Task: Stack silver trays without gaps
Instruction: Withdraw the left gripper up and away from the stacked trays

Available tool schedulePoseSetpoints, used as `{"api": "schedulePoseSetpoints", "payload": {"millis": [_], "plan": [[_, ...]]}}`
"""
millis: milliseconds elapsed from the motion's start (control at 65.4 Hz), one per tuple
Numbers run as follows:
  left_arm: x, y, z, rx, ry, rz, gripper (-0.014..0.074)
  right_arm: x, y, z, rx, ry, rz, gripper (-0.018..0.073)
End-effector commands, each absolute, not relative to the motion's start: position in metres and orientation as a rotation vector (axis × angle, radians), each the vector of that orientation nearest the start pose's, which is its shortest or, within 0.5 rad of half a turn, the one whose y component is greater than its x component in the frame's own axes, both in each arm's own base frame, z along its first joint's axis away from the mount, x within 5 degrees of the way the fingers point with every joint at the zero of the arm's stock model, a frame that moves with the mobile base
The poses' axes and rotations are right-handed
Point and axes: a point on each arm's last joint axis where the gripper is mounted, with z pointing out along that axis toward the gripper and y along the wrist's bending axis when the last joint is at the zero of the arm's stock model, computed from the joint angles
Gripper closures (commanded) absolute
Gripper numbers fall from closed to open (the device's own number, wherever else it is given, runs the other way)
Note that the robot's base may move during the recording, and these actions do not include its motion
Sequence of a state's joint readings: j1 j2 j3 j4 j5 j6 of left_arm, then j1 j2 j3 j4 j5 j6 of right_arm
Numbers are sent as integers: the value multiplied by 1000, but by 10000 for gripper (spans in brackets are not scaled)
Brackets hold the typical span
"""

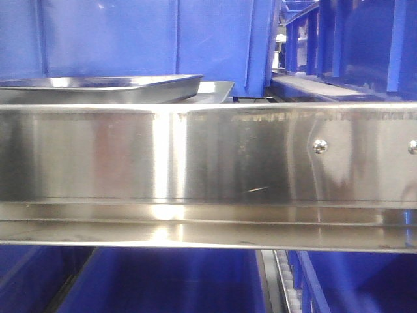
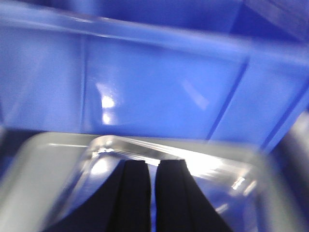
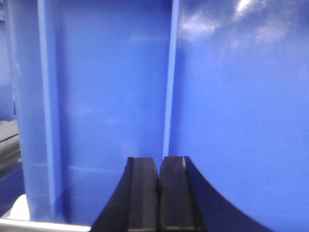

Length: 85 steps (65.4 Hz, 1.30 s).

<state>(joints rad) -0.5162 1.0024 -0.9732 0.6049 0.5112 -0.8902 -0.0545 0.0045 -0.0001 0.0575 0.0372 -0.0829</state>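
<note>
In the front view, two silver trays lie behind the steel rail at the upper left. The upper tray (image 1: 104, 83) rests on a lower tray (image 1: 218, 91), whose rim juts out to the right. Neither gripper shows in that view. In the blurred left wrist view, my left gripper (image 2: 152, 163) hangs over the upper tray (image 2: 212, 169), its black fingertips (image 2: 135, 166) at the far rolled rim. Only a narrow gap parts them, with nothing in it. The lower tray (image 2: 34, 164) shows at the left. My right gripper (image 3: 158, 159) is shut and empty, facing a blue bin wall.
A broad steel shelf rail (image 1: 208, 156) with screws (image 1: 319, 146) spans the front view. Blue plastic bins (image 1: 195, 39) stand close behind the trays and to the right (image 1: 352, 39). More bins (image 1: 163, 280) sit below the rail. A bin wall (image 3: 231, 96) fills the right wrist view.
</note>
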Motion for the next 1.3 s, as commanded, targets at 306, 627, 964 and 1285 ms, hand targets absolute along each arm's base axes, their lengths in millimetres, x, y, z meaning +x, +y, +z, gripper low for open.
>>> {"api": "schedulePoseSetpoints", "payload": {"millis": [306,627,964,1285], "plan": [[107,-17,375,-159,1457,-426,572,56,-3,211,22,1506,-71,628],[54,5,308,-297,1352,-261,572,56,-3,211,22,1506,-71,628],[56,1,217,-329,1407,-337,572,56,-3,211,22,1506,-71,628],[56,1,216,-349,1421,-342,572,56,-3,211,22,1506,-71,628]]}}
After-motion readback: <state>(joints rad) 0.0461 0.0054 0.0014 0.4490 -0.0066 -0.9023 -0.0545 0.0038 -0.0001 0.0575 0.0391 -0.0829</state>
